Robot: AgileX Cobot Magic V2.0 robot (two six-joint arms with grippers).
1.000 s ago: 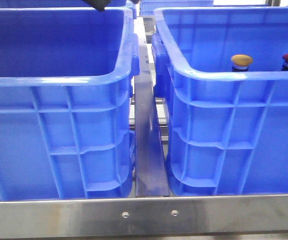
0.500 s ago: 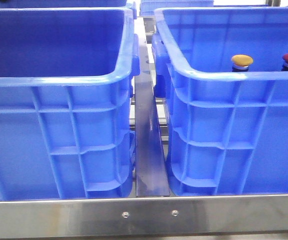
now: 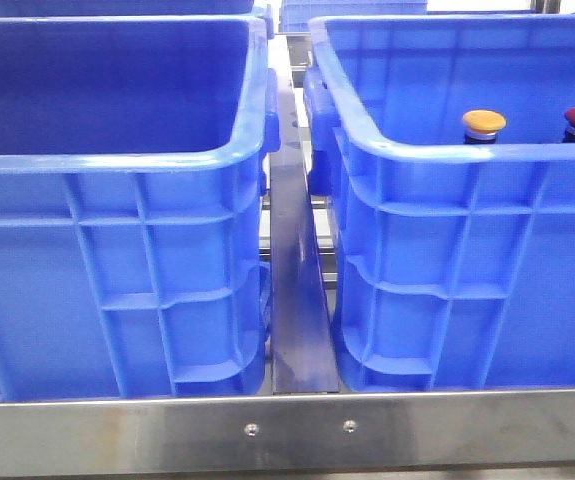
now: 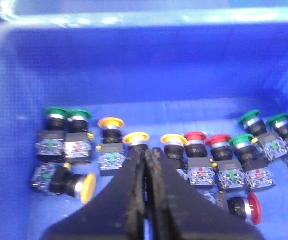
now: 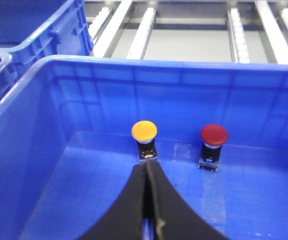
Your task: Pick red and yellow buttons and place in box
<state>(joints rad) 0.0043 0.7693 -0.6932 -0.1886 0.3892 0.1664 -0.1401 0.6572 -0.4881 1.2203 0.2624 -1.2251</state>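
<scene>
Blue walls of the right box (image 3: 447,160) enclose a yellow button (image 5: 144,131) and, just beside it, a red button (image 5: 214,135), both upright, seemingly already delivered. Above them the right pincer (image 5: 148,172) hangs pressed together, empty. Over the other crate's (image 4: 133,75) mixed stock, the left pincer (image 4: 145,157) is likewise closed, holding nothing.

No text, brand, number or sign can be read in any of the views. In the left wrist view the push-button switches (image 4: 108,145) lying in the blue crate (image 4: 133,70) carry pale contact blocks with small green and red marks, but these are too blurred to make out as letters or figures. The yellow button (image 5: 144,132) and the red button (image 5: 214,135) in the right wrist view bear plain caps, and the crate walls (image 3: 167,260) in the front view are unmarked
</scene>
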